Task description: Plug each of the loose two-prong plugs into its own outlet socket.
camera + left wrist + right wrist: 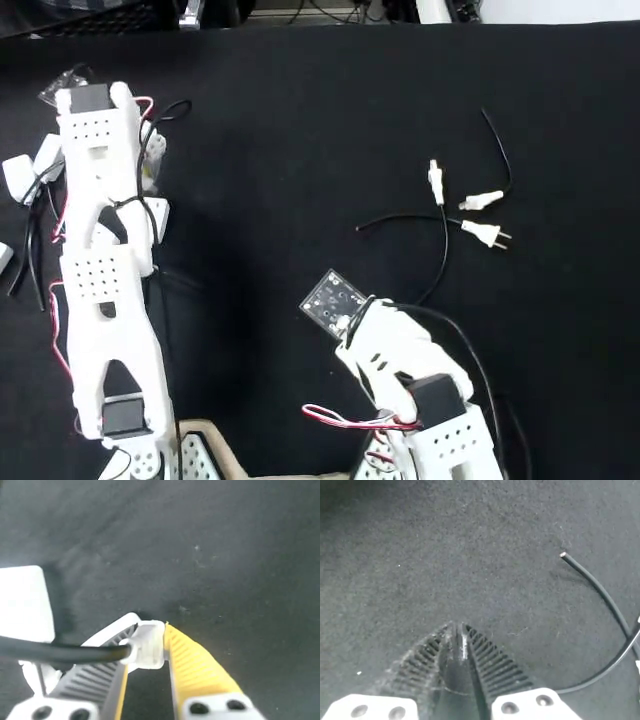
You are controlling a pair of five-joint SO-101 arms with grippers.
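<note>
At the far left the white sockets (22, 175) lie on the black surface (300, 120) beside your left arm; whether any slot already has prongs in it is too small to tell. Your left tool (150, 625) is clamped on a white plug (148, 652), its black cord (60, 652) trailing out past the grey finger; a white block (25, 605), probably a socket, sits just beside the tool. For this step, I judge you should line the prongs up square with the slots before pushing; hold the grip firm so the plug does not twist; mind the cord dragging the socket aside; the prongs themselves are hidden, so check their angle first. Your right tool (456, 628) is pinched together on nothing, over bare surface near a cord end (563, 555). Well to the right, three loose plugs (483, 200) lie with their cords crossing.
</note>
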